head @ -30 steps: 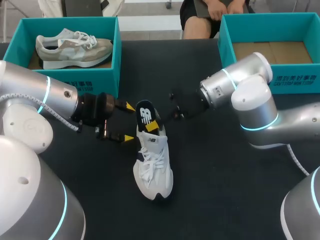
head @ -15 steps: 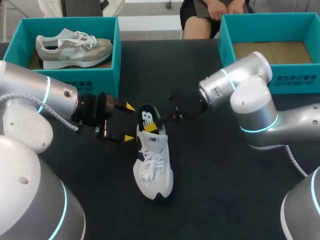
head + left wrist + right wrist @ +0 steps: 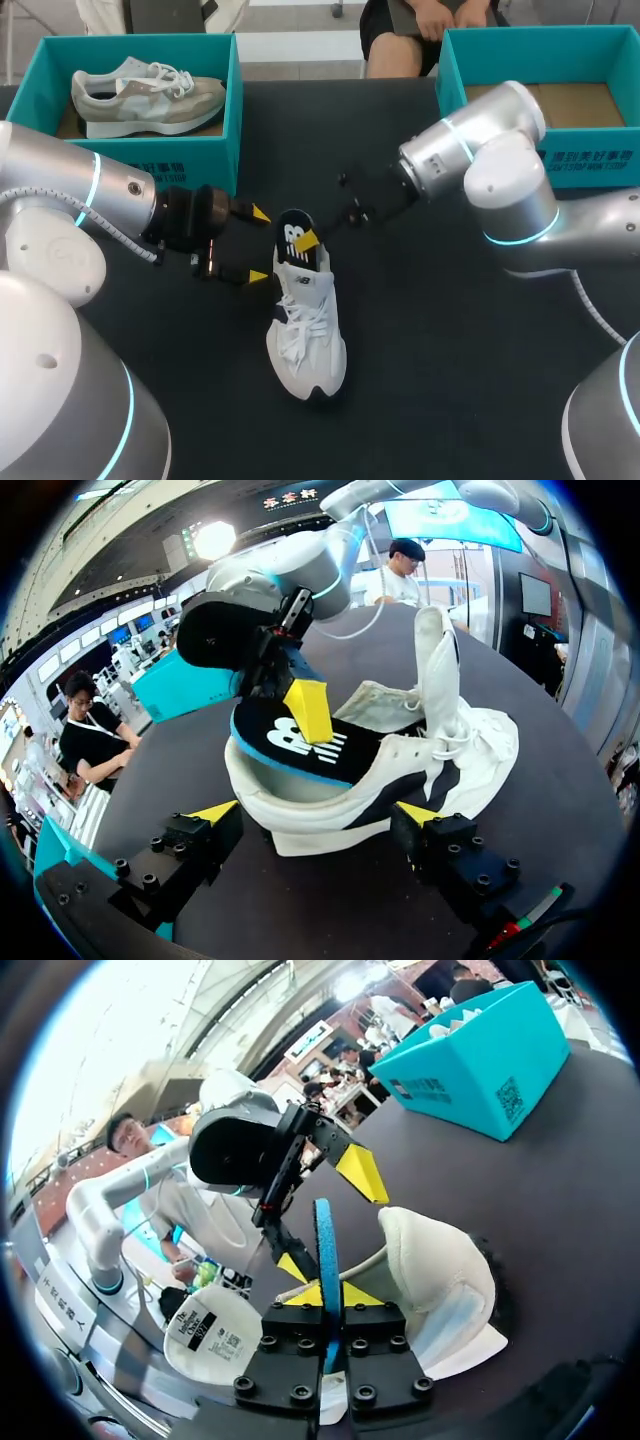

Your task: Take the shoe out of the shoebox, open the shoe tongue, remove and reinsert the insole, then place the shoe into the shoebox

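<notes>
White sneaker [image 3: 308, 335] lies on its sole on the black counter [image 3: 430, 340], between the two teal shoeboxes and outside both. Its heel points toward the boxes. The tongue [image 3: 437, 665] stands pulled up and the laces are loose.

The dark blue insole [image 3: 291, 238] sticks up out of the heel opening, heel end raised and toe end down inside the shoe. The right gripper [image 3: 326, 1298] has its jaws clenched on the insole's raised end; in the right wrist view the insole sits edge-on between the yellow tips. The left gripper [image 3: 259, 245] has its jaws released and spread wide, held above the counter just beside the heel. Whether either tip touches the shoe cannot be told.

The right shoebox [image 3: 600, 160] shows only a cardboard floor. The left shoebox [image 3: 190, 160] holds a second, grey-beige sneaker [image 3: 150, 95].

Judged step: insole part way, neither fully out nor seated.

Risks:
- Nothing clamps the shoe, so any pull or push on the insole can drag or tip it.
- The grip is on a thin, flexible edge, so the insole may slip or fold.
- Pushed in at a steep angle, the toe end could buckle under the tongue.
- The two grippers are close at the heel, so they could knock together.
</notes>
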Motion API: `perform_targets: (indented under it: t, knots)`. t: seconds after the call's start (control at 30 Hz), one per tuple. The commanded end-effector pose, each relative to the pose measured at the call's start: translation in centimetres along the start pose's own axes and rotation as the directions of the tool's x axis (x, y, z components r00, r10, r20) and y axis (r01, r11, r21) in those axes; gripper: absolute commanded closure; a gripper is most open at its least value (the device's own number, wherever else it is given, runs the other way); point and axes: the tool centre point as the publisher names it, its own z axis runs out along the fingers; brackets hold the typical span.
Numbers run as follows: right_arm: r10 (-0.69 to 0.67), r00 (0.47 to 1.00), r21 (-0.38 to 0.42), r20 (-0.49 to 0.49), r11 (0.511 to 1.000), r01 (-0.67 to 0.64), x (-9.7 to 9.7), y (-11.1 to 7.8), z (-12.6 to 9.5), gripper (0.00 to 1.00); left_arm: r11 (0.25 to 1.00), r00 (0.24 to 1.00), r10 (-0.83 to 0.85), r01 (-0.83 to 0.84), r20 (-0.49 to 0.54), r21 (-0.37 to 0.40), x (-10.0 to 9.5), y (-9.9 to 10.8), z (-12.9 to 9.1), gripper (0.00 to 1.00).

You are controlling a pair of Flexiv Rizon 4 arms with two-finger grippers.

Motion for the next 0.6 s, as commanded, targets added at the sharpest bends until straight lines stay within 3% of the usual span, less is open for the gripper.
perform_targets:
  t: [0.03,0.27,0.4,0.43,0.6]
  knots:
    - [0.032,0.999,0.016,-0.009,0.999,-0.032,-0.2,-0.5,1.0,1.00,1.000,1.000,0.000,0.000,0.000,-0.003,0.1,-0.1,0.0,0.00]
    - [0.120,0.992,0.043,-0.028,0.992,-0.119,1.0,-2.8,2.1,1.00,1.000,1.000,0.000,0.000,0.000,-0.003,0.1,-0.1,0.0,0.00]
    - [0.118,0.993,0.031,-0.015,0.993,-0.117,1.1,-2.6,1.8,1.00,1.000,1.000,0.000,0.000,0.000,-0.003,0.1,-0.1,0.0,0.00]
    - [0.108,0.994,0.027,-0.001,0.994,-0.108,1.2,-2.2,1.6,0.85,1.000,1.000,0.000,0.000,0.000,-0.003,0.1,-0.1,0.0,0.00]
    - [0.070,0.997,0.033,0.026,0.997,-0.071,1.2,-0.6,0.7,0.76,1.000,1.000,0.000,0.000,0.000,-0.003,0.1,-0.1,0.0,0.00]
